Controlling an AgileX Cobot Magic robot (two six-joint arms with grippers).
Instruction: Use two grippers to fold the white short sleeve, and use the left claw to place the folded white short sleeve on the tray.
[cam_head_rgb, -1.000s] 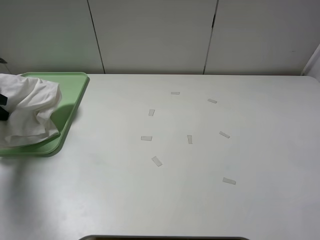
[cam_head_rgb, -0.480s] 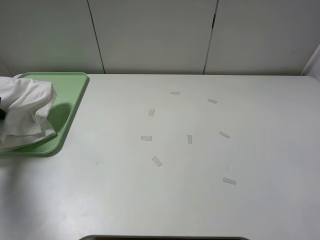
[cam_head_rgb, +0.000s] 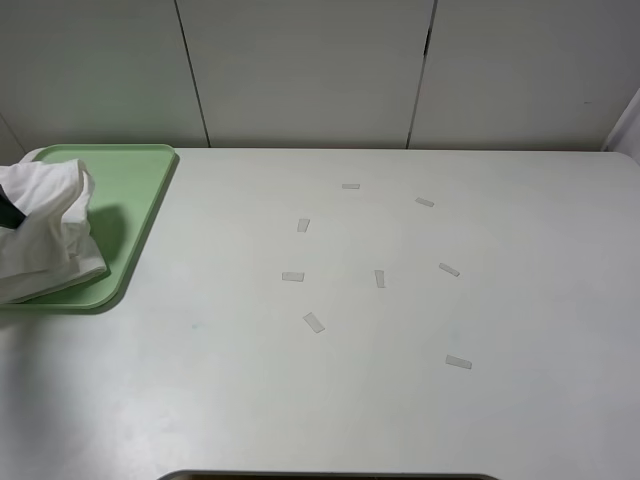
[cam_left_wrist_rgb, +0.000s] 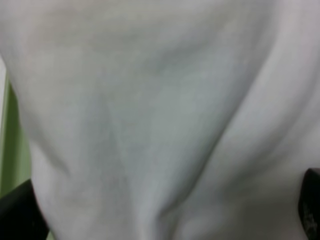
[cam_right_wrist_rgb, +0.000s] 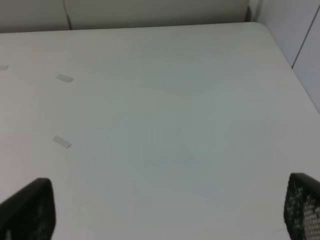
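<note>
The white short sleeve (cam_head_rgb: 45, 235) lies bunched on the left part of the pale green tray (cam_head_rgb: 140, 190), at the far left of the exterior view. Only a dark bit of my left gripper (cam_head_rgb: 6, 212) shows at that view's edge, against the cloth. In the left wrist view the white short sleeve (cam_left_wrist_rgb: 160, 100) fills the picture. My left gripper (cam_left_wrist_rgb: 162, 215) has its black fingers (cam_left_wrist_rgb: 15, 215) far apart at both edges, with cloth between them. A green sliver of the tray (cam_left_wrist_rgb: 7, 150) shows beside it. My right gripper (cam_right_wrist_rgb: 165, 207) stands open over bare table.
Several small pale tape strips (cam_head_rgb: 314, 322) lie scattered over the middle and right of the white table (cam_head_rgb: 250, 400). Pale wall panels (cam_head_rgb: 300, 70) stand behind its far edge. A dark edge (cam_head_rgb: 330, 476) runs along the front.
The white short sleeve has slid left across the tray and settled lower, uncovering more green at the tray's right side. The right side of the table looks the same.
</note>
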